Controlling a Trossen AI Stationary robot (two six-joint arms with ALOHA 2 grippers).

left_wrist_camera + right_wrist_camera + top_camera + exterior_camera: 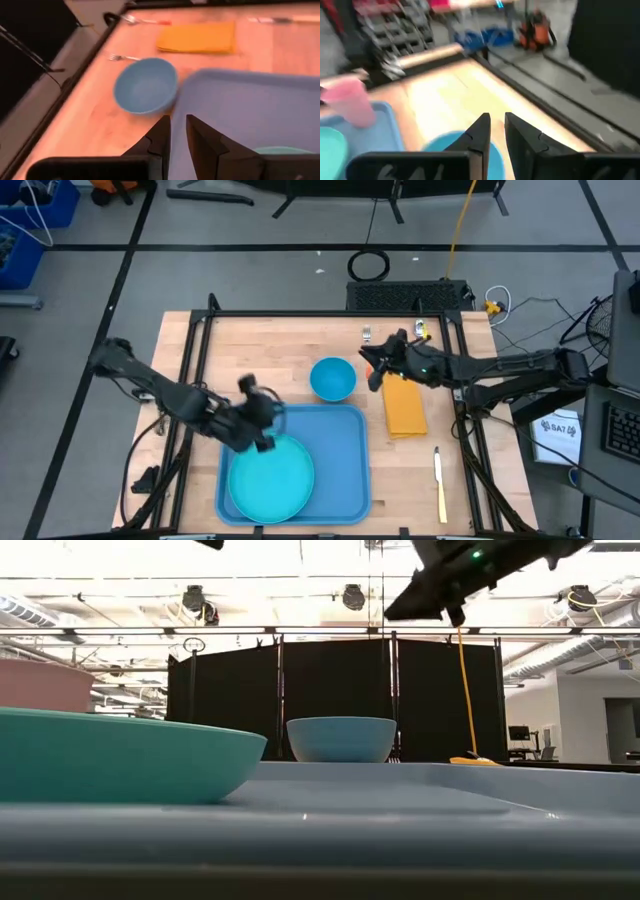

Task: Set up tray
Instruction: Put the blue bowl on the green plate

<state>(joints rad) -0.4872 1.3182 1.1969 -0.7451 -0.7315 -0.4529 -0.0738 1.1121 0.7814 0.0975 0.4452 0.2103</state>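
Note:
The light-blue tray (345, 470) lies at the table's near middle, with the round teal plate (270, 478) on its left half. A pink cup (352, 102) stands on the tray beside the plate; the left arm hides it in the high view. The blue bowl (333, 378) sits on the wood just beyond the tray's far edge. The yellow napkin (405, 408) lies right of the bowl. My left gripper (262, 420) hovers over the tray's far-left corner, slightly open and empty (178, 125). My right gripper (372, 372) hangs above the bowl's right side, slightly open and empty (497, 122).
A knife (440, 483) lies on the wood right of the tray. A fork (122, 58) and another utensil (145, 21) lie near the far edge, beyond the bowl. A black frame rail runs along the table's sides. Bare wood shows left of the bowl.

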